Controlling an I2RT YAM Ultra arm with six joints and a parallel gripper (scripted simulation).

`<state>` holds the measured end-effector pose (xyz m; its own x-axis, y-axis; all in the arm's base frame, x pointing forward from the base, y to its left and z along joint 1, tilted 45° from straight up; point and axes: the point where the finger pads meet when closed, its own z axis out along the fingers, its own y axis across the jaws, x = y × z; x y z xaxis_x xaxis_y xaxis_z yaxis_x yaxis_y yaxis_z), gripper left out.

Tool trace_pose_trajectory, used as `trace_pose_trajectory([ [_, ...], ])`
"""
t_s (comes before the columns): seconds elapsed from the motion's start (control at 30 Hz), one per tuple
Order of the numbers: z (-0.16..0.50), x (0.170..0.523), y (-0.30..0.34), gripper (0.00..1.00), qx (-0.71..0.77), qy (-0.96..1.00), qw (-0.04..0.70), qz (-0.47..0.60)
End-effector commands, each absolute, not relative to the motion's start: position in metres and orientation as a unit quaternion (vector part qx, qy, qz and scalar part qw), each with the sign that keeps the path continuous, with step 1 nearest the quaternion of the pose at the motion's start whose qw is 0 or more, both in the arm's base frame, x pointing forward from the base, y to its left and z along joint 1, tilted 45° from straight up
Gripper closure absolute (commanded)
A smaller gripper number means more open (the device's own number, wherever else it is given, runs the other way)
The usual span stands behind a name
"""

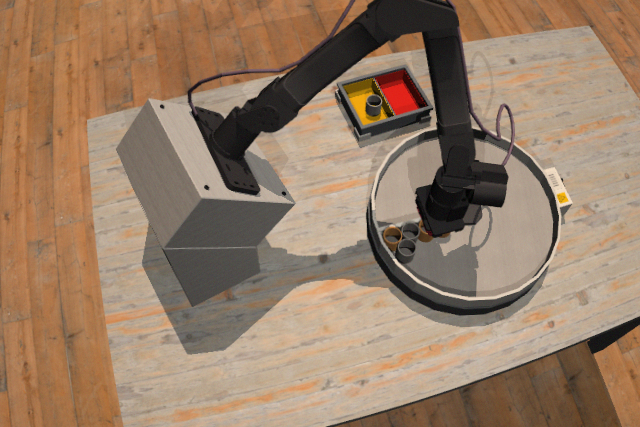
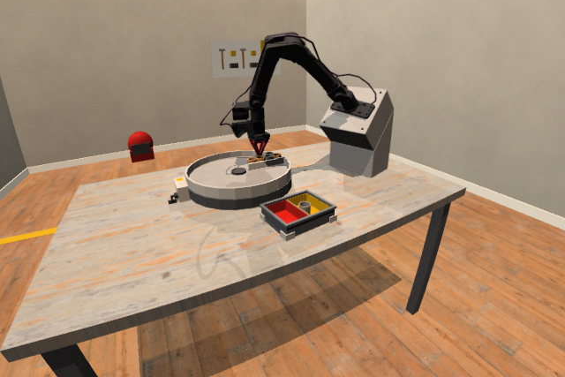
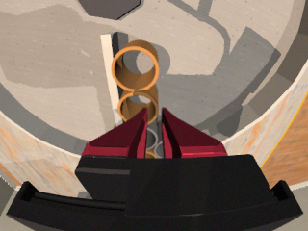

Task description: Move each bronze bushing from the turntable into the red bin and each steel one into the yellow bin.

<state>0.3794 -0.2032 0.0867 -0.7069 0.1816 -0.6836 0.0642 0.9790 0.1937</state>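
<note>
My gripper (image 2: 259,154) (image 3: 154,114) is nearly shut with a narrow empty gap, low over the turntable (image 1: 516,241) (image 2: 214,173) (image 3: 48,58); its tips are hidden in the top view. In the wrist view, a bronze bushing (image 3: 136,83) stands beyond the tips and touches a second bronze one (image 3: 138,114) nearer to them. Two steel bushings (image 1: 410,236) (image 1: 406,257) and another bronze one (image 1: 392,245) stand by the turntable wall, partly hidden by the fingers in the wrist view. A steel bushing (image 1: 373,108) (image 2: 304,208) stands in the yellow bin (image 1: 356,90) (image 2: 318,202). The red bin (image 1: 399,92) (image 2: 285,211) is empty.
A raised rim surrounds the turntable. A low white divider (image 2: 259,165) (image 3: 109,72) runs beside the row of bushings. A dark hub (image 2: 238,170) (image 3: 112,6) stands at the turntable's middle. A small white box (image 1: 558,187) (image 2: 181,189) adjoins its outside.
</note>
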Motion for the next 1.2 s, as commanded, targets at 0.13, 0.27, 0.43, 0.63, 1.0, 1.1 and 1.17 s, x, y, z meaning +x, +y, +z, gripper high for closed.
trace_pose_trajectory([
  [0.13, 0.0980, 0.3795, -0.2058, 0.86, 0.066, 0.917, 0.387, 0.067],
  [0.27, 0.0980, 0.3795, -0.2058, 0.86, 0.066, 0.917, 0.387, 0.067],
  [0.43, 0.0980, 0.3795, -0.2057, 0.86, 0.066, 0.917, 0.387, 0.067],
  [0.63, 0.0943, 0.3771, -0.2043, 0.86, 0.069, 0.918, 0.384, 0.068],
  [1.0, 0.0941, 0.3766, -0.2047, 0.86, 0.069, 0.918, 0.384, 0.068],
  [1.1, 0.0941, 0.3766, -0.2047, 0.86, 0.069, 0.918, 0.384, 0.068],
  [1.17, 0.0941, 0.3766, -0.2047, 0.86, 0.069, 0.918, 0.384, 0.068],
])
